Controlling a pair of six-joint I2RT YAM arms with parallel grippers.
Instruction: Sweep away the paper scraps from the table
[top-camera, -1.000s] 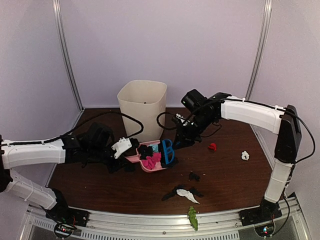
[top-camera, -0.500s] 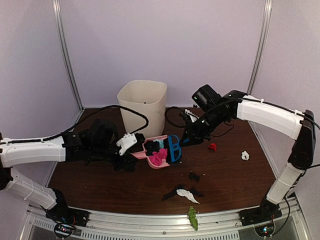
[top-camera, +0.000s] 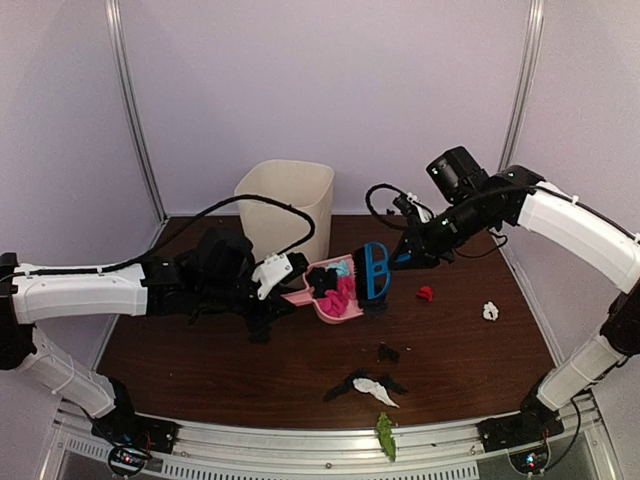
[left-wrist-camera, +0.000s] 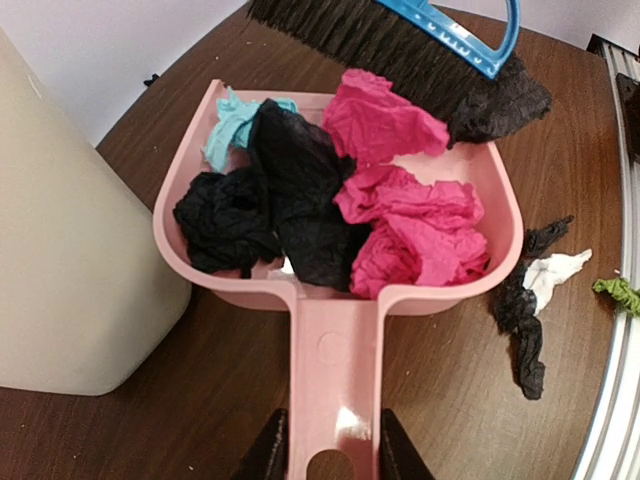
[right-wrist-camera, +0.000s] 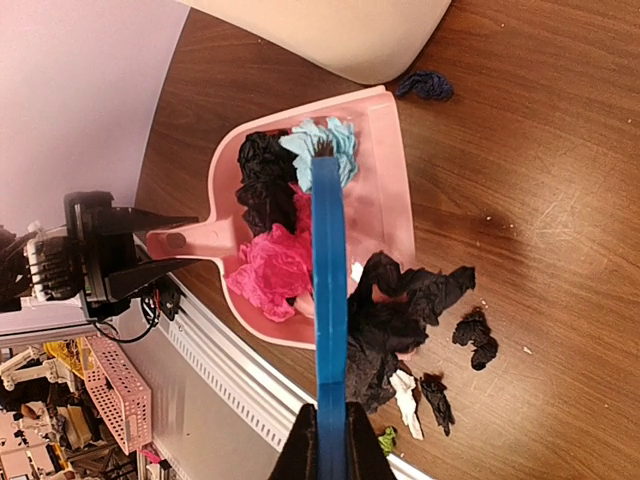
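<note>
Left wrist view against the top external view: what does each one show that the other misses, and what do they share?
Only left wrist: the left jaws pinching the pink dustpan's handle from both sides. Only top external: the red scrap and the white scrap on the table's right side, and the right arm carrying the blue brush. Both: the dustpan loaded with black and magenta scraps, the brush at its mouth, the bin, the green scrap on the front rail.

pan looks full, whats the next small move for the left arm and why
Probably carry the pink dustpan across toward the cream bin beside it, keeping it level. The left end effector grips its handle, it holds black, pink and light blue paper scraps, and the brush bristles guard its open edge.
</note>
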